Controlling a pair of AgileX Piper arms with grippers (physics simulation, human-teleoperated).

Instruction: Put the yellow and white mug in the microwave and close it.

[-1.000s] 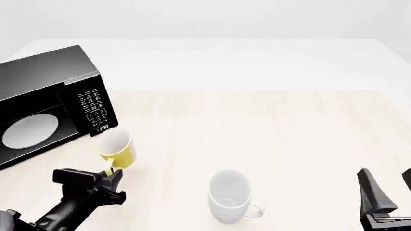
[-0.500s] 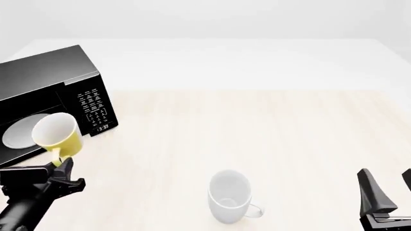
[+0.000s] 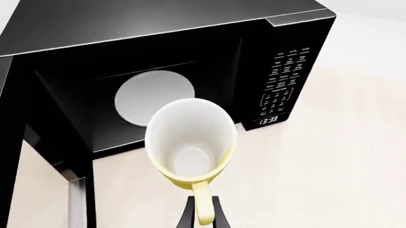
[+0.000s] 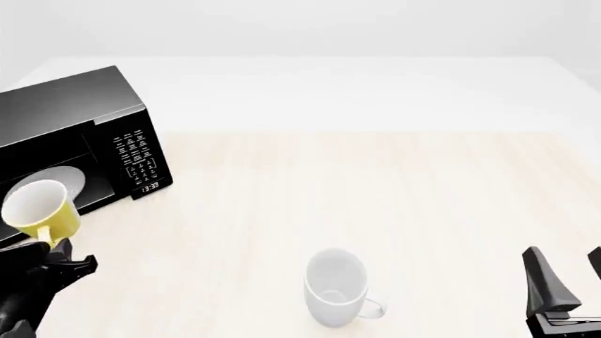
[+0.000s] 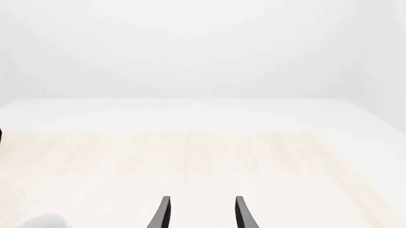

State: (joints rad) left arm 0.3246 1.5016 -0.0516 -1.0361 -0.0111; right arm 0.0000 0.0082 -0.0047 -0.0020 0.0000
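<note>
Holding: our left gripper (image 3: 201,213), jaws clamped on the glossy yellow and white mug's (image 4: 41,210) handle, before the boxy black microwave (image 4: 75,127)
Mugs: two; white mug (image 4: 336,287) right of microwave
Right gripper (image 5: 200,212): jaws apart

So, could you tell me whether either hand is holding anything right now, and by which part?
The left hand holds the yellow and white mug by its handle; the right hand is open and empty.

Bright, even, diffuse sim lighting; no clear source. Shadows v. faint on the pale tabletop (image 4: 395,183). Soft sheen on the microwave (image 4: 66,113) top. All views sharp, no blur or edge distortion.
</note>
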